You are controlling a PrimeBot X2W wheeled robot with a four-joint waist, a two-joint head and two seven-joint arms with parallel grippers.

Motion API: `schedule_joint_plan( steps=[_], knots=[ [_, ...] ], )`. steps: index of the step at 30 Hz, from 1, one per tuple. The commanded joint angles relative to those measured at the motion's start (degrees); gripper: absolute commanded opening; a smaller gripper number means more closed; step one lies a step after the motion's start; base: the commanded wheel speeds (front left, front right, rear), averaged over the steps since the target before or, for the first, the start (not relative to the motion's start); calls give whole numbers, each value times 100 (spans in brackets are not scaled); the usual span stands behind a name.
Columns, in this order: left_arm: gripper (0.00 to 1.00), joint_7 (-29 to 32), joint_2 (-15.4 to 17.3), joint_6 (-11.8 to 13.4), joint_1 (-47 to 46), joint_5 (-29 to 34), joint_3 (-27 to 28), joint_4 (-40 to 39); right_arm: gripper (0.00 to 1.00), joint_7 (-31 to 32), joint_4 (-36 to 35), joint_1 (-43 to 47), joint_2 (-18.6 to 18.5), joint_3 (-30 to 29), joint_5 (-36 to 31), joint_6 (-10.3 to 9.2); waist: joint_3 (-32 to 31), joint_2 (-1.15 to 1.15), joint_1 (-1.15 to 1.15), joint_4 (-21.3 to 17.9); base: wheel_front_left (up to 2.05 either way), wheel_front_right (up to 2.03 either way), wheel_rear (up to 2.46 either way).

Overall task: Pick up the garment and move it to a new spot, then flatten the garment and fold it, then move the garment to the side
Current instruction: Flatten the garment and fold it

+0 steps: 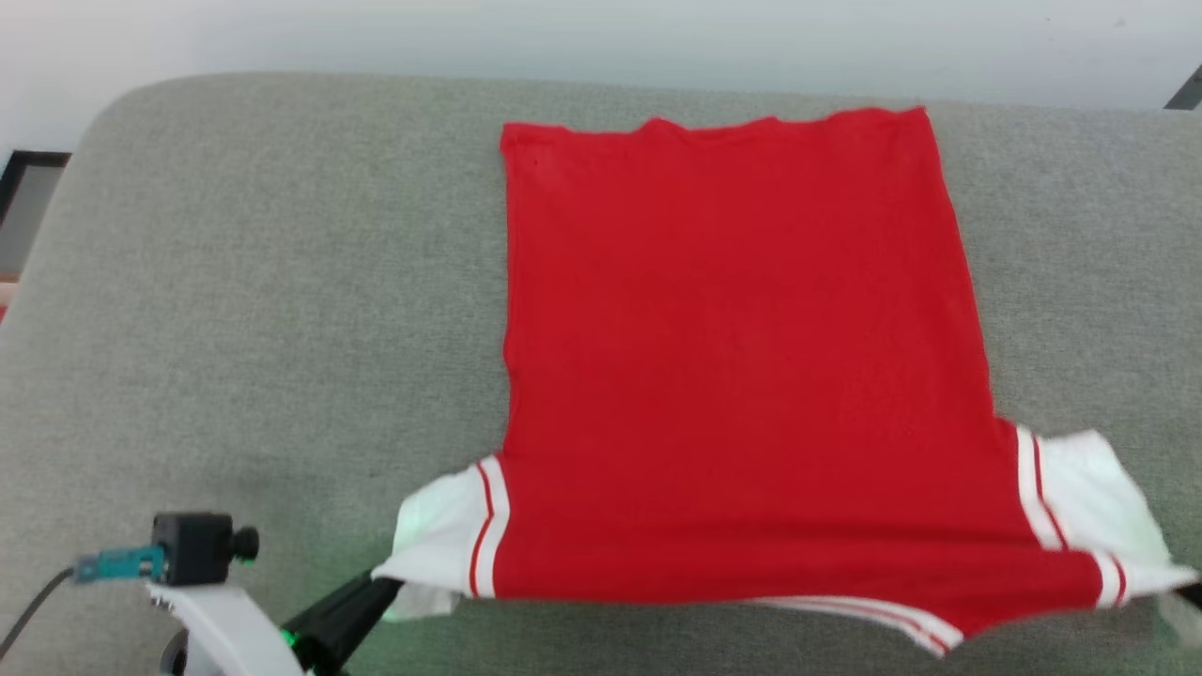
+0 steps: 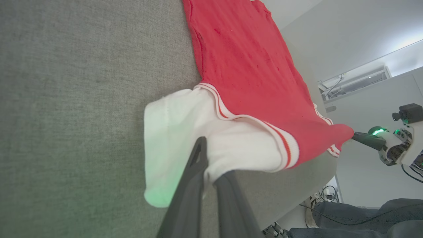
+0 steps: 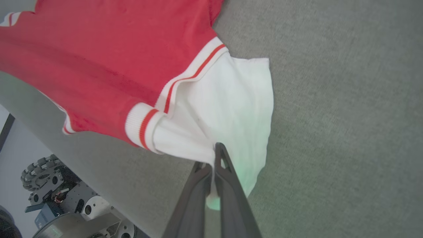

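The garment (image 1: 742, 357), a bright red shirt with white striped sleeve ends, lies spread flat on the grey padded table (image 1: 263, 310). Its near collar end is lifted a little off the table at the front edge. My left gripper (image 1: 380, 590) is shut on the white left sleeve (image 2: 178, 132), with the cloth pinched between its fingers (image 2: 211, 162). My right gripper (image 3: 211, 158) is shut on the white right sleeve (image 3: 228, 109). In the head view this gripper (image 1: 1191, 593) is just a dark tip at the right edge. The left wrist view shows the right gripper (image 2: 357, 136) holding the far sleeve corner.
The table's front edge runs just below the shirt's collar. Bare grey surface stretches to the left of the shirt (image 1: 235, 282). The robot's wheeled base (image 3: 43, 185) sits below the edge. A person's dark trouser leg (image 2: 363, 215) and shoe are beyond the table.
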Motion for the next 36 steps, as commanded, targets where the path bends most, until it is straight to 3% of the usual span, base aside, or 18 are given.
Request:
schedule_joint_plan(
  steps=[1, 8, 12, 16, 22, 26, 30, 31, 32, 33, 36],
  knots=[
    [0, -57, 123, 70, 121, 35, 15, -66, 0, 49, -76, 205, -133, -88, 70, -21, 5, 0, 0, -24, 0, 0, 0],
    [0, -64, 436, 329, 469, 54, -83, -735, 0, 224, -791, 1170, -464, -507, 173, -17, 46, 0, 0, -99, 0, 0, 0],
    [0, 73, 266, 417, 389, 129, -176, -641, 0, 369, -790, 1384, -215, -763, -78, -16, 56, 0, 0, -96, 0, 0, 0],
    [0, 269, -51, 457, 216, 275, -275, -284, 0, 901, -772, 1313, 288, -842, -587, -15, 86, 0, 0, -84, 0, 0, 0],
    [0, 447, -622, 378, 18, 456, -413, 469, 0, 1701, -219, 925, 1382, -768, -1464, -14, 197, 0, 0, -32, 0, 0, 0],
    [0, 514, -937, 341, -66, 563, -505, 914, 0, 1915, 204, 745, 2046, -718, -1783, -14, 244, 0, 0, 28, 0, 0, 0],
    [0, 547, -1140, 247, -125, 554, -527, 1140, 0, 1893, 519, 624, 2405, -735, -2123, -22, 282, 0, 0, 38, 0, 0, 0],
    [0, 534, -1152, 234, -123, 556, -520, 1183, 12, 1854, 551, 588, 2485, -760, -2165, -24, 289, 0, 0, 17, 0, 0, 0],
    [0, 521, -1156, 230, -117, 558, -516, 1218, 41, 1807, 570, 558, 2540, -796, -2201, -24, 299, 0, 0, -11, 0, 0, 0],
    [0, 499, -1155, 223, -100, 555, -506, 1241, 100, 1736, 596, 520, 2588, -881, -2230, -31, 307, 0, 0, -46, 0, 0, 0],
    [0, 474, -1165, 218, -100, 558, -485, 1244, 100, 1618, 591, 483, 2581, -1163, -2225, -57, 334, 0, 0, -133, 0, 0, 0]
  ],
)
